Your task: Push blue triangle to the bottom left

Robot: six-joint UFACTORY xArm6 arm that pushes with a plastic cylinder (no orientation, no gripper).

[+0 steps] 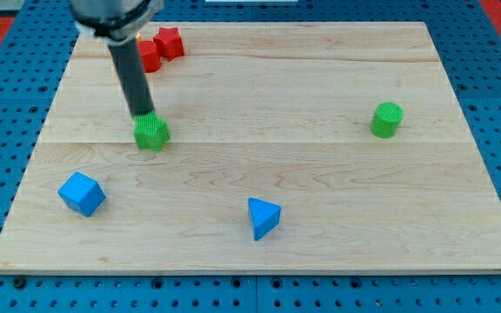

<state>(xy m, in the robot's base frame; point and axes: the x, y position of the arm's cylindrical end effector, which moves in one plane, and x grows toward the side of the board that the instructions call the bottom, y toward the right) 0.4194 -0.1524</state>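
Desk point(320, 87): pale wooden board, set on a blue perforated base. Blue triangle point(263, 217): lying in the lower middle of the desk, somewhat toward the view's bottom edge, untouched and well apart from everything else. Blue cube point(82, 193): placed near the bottom-left region, between the triangle and the corner to be reached. Green star-shaped block point(151, 132): found in the left half, upper middle. Green cylinder point(387, 119): set toward the view's right, well clear of the work. Red blocks, two in number: a red star point(170, 42) and a second red block point(149, 57) of uncertain shape, partly hidden by the rod, both at the view's top left. My tip point(143, 116): seen at the upper edge of the green star-shaped block, touching it; well apart from the blue triangle, up and to the view's left of it. Jaws: none fitted, so no open or closed state is to be reported; a plain rod only. Step in hand, as judged: the push of the green star-shaped block, already begun. Next move, as judged: my tip is to be carried round to the triangle's right side, slightly above it, so that a leftward and slightly downward push can be given. The blue cube lies well clear of the path to the triangle's right side.
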